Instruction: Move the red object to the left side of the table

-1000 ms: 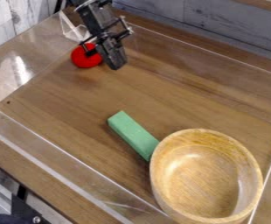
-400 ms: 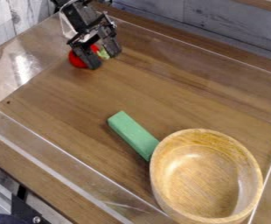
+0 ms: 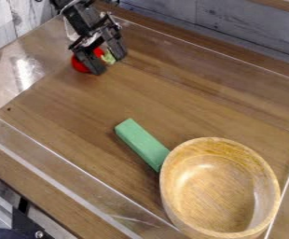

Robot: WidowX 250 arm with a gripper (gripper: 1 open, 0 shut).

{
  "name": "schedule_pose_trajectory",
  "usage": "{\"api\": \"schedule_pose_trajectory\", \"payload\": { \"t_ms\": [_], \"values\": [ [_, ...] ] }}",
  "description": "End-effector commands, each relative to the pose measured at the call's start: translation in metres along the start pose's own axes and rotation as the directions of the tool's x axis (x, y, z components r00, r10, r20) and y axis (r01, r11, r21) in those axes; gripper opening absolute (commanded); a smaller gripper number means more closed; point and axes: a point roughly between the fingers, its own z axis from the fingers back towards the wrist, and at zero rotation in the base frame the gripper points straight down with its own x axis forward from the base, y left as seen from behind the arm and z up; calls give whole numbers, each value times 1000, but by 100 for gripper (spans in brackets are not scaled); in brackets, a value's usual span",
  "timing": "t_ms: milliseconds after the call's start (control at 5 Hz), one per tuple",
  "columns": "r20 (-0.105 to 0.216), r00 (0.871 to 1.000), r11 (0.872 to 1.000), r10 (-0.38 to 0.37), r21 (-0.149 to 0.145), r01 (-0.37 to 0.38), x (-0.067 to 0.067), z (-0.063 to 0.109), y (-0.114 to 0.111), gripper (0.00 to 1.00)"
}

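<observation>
The red object (image 3: 82, 64), a small round toy fruit with a green tip, lies on the brown wooden table (image 3: 172, 89) at its far left, close to the back corner. My gripper (image 3: 97, 50) hangs right over it, tilted down. The jaws are closing, and the dark fingers (image 3: 115, 49) straddle the fruit's sides. Part of the fruit is hidden behind the fingers.
A flat green block (image 3: 144, 143) lies near the table's middle front, touching the rim of a big round wooden bowl (image 3: 169, 179) at the front right. Low clear plastic walls (image 3: 54, 173) edge the table.
The gripper came down over the red object to take hold of it. The fruit now rests on the table between the fingers.
</observation>
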Motion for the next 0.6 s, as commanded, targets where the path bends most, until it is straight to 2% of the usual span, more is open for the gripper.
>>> {"api": "schedule_pose_trajectory", "payload": {
  "t_ms": [0, 400],
  "values": [
    [85, 996, 1000, 25, -10, -24, 0, 10, 3, 100],
    [81, 995, 998, 50, -47, -46, -8, 15, 15, 100]
  ]
}}
